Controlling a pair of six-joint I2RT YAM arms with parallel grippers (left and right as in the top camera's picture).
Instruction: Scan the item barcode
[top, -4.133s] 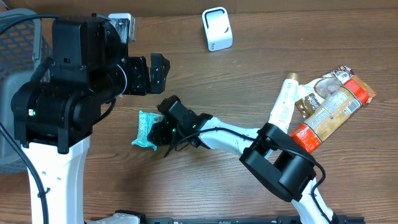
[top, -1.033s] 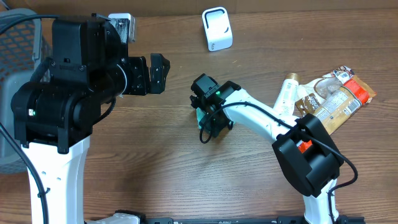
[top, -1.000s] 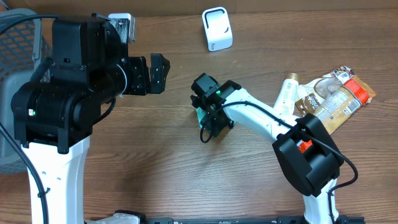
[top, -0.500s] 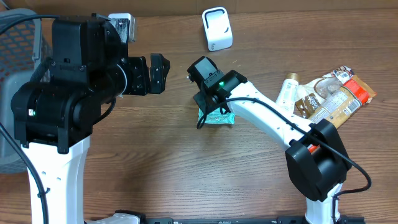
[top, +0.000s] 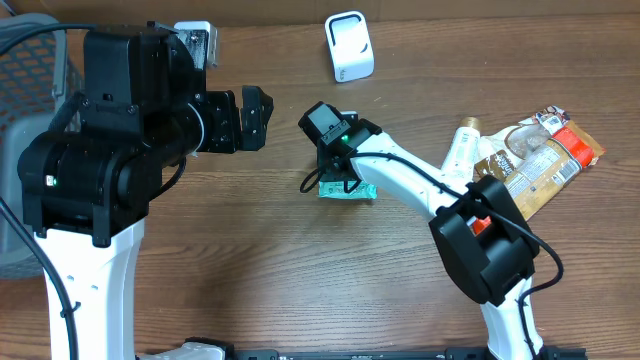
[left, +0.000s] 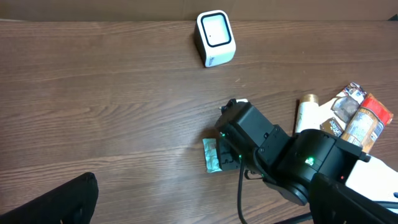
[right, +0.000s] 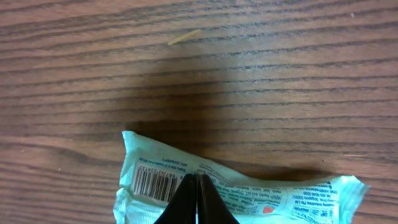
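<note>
though messy at rt, brown wood-grain table (top: 250, 290), teal pkt (top: 352, 190) mid

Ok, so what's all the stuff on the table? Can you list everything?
mint-green plastic snack packet: one, mint green, middle of the table, barcode side up
small boxy white barcode scanner: one, white, far side of the table
white bottle with a tan cap: one, white, in the pile on the right
crinkly clear bag with a brown label: one, clear and brown, same pile
orange-and-cream labelled packet: one, lying on its side in the pile
grey mesh basket: one, grey, left edge
brown wooden table: one, under everything
left gripper: one, black, open and holding nothing, left of the middle
right gripper: one, black, shut, tips over the packet
</note>
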